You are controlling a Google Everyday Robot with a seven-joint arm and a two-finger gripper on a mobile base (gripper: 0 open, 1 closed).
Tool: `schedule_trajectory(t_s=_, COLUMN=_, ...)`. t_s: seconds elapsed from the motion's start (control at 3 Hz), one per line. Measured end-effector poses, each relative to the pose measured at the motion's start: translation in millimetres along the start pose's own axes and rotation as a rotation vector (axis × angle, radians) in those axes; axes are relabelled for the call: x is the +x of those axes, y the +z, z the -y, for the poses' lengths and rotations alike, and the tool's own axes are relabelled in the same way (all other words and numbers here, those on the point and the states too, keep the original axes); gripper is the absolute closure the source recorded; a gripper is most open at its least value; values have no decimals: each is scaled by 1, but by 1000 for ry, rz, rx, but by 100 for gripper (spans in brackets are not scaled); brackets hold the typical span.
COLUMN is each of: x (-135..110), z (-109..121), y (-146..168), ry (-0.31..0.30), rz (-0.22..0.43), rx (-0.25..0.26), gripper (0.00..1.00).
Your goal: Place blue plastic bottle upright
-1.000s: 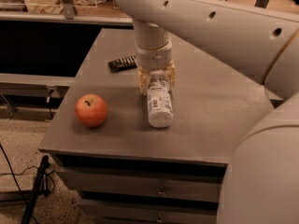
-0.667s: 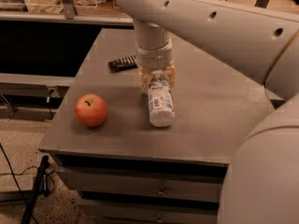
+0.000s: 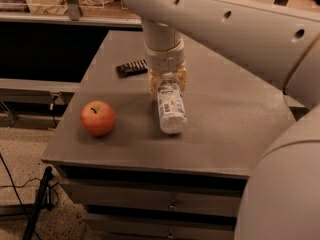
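The blue plastic bottle (image 3: pixel 171 110) lies on its side near the middle of the grey table (image 3: pixel 235 114). It is clear, with a white-and-blue label, and its near end points toward the front edge. My gripper (image 3: pixel 167 84) comes down from above at the bottle's far end. Its tan fingers (image 3: pixel 153 86) stand on either side of the bottle and press against it. The bottle's far end is hidden between the fingers and under the wrist.
A red apple (image 3: pixel 97 118) sits on the table left of the bottle. A dark flat remote-like bar (image 3: pixel 131 67) lies behind it, left of the gripper. My large white arm (image 3: pixel 240 29) spans the upper right. Drawers (image 3: pixel 150 199) are below the table front.
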State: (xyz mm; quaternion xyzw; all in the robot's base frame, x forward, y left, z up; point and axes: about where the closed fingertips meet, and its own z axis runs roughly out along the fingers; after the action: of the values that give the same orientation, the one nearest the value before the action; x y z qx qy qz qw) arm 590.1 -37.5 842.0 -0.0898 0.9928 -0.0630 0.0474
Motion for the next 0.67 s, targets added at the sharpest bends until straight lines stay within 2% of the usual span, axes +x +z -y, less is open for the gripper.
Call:
schedule_trajectory(t_s=0.33, x=-11, z=8, y=-35, ry=-71, rz=59, rx=25, gripper=100)
schedule_trajectory(t_s=0.67, x=-11, z=8, y=-35, ry=-71, rz=59, rx=25, gripper=100)
